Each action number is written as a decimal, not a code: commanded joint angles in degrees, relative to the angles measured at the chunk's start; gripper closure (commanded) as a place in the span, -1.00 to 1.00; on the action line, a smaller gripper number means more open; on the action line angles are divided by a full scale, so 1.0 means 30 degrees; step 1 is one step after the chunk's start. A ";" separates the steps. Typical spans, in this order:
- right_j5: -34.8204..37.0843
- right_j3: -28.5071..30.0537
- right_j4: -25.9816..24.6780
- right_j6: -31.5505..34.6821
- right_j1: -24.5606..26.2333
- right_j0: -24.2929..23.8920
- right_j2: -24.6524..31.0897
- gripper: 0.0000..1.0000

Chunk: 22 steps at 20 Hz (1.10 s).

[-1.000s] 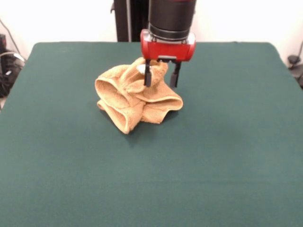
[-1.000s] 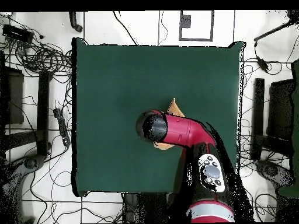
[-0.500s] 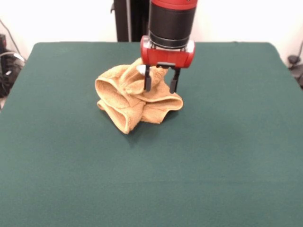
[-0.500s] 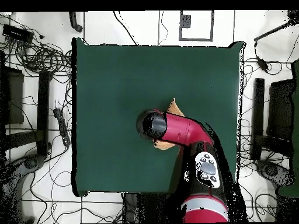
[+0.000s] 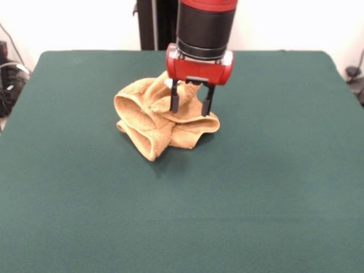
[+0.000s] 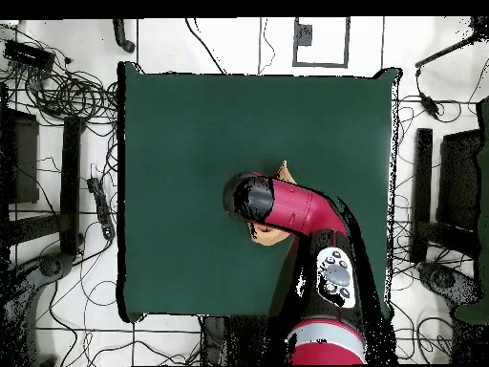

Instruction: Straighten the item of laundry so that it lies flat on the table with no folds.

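The golden-orange towel [image 5: 149,121] lies crumpled in a bunched heap on the green table [image 5: 85,187], left of centre toward the far side in the front view. My gripper [image 5: 189,106] is open, its two black fingers pointing down over the heap's right part, tips at the level of the top folds, nothing held. In the overhead view the arm covers most of the towel [image 6: 284,175]; only small bits show beside the arm's wrist. The white tag still shows in the front view.
The table [image 6: 191,134] is surrounded by cables and stands on the floor in the overhead view. The robot's dark pedestal [image 5: 153,25] stands behind the far table edge.
The gripper has hardly moved in the front view, and its fingers are still at the towel's top folds. The towel has not moved.
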 commanded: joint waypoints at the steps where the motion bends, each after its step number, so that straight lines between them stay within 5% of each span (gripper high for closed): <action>1: 0.1571 -0.1371 0.1447 0.5493 0.0754 0.1001 -0.0053 -1.00; 22: 0.1835 -0.2760 0.2258 0.5039 0.2010 0.2047 -0.1126 -1.00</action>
